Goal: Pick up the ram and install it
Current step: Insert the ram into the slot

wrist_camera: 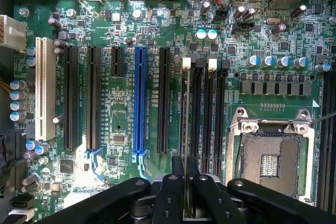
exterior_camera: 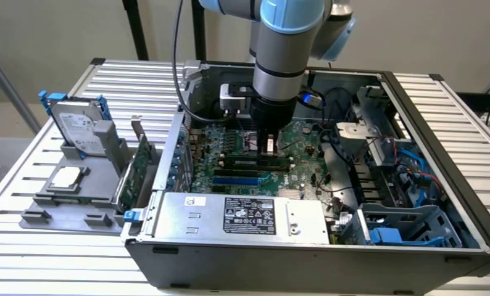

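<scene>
Right now your gripper (wrist_camera: 185, 203) is clamped on the ram (wrist_camera: 185, 145), held edge-on just above the memory slots (wrist_camera: 205, 114); if it's off the slot line, pressing could jam it.

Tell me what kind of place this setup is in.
Probably a robotics lab or test bench for PC assembly. An open computer case lies on a slatted metal table, a grey fixture beside it holds a hard drive, and the gripper holds the ram over the motherboard.
</scene>
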Motion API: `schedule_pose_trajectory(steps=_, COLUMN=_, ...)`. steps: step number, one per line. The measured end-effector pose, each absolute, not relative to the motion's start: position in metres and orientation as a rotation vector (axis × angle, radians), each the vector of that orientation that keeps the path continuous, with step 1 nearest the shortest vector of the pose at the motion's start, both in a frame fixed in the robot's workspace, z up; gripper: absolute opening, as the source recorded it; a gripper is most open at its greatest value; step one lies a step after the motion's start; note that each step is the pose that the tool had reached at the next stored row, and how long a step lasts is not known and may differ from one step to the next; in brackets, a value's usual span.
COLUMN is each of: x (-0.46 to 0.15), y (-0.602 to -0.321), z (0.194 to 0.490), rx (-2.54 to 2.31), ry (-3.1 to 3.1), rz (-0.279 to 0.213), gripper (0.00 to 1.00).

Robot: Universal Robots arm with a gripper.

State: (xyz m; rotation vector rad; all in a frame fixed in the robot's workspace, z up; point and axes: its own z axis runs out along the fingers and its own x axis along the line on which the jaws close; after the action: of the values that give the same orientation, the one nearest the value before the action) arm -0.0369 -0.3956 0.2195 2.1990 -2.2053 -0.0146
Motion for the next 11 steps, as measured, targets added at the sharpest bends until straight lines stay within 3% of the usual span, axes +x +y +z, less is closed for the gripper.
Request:
schedule_pose_trajectory(steps=2, x=-0.037, y=-0.396, z=0.219, rx=2.199, ry=-2.205, rz=-0.015, gripper=0.15)
schedule_pose_trajectory(steps=3, x=-0.037, y=-0.396, z=0.220, rx=2.199, ry=-2.205, rz=-0.015, gripper=0.22)
schedule_pose_trajectory(steps=11, x=-0.037, y=-0.396, z=0.241, rx=2.199, ry=-2.205, rz=-0.016, gripper=0.22)
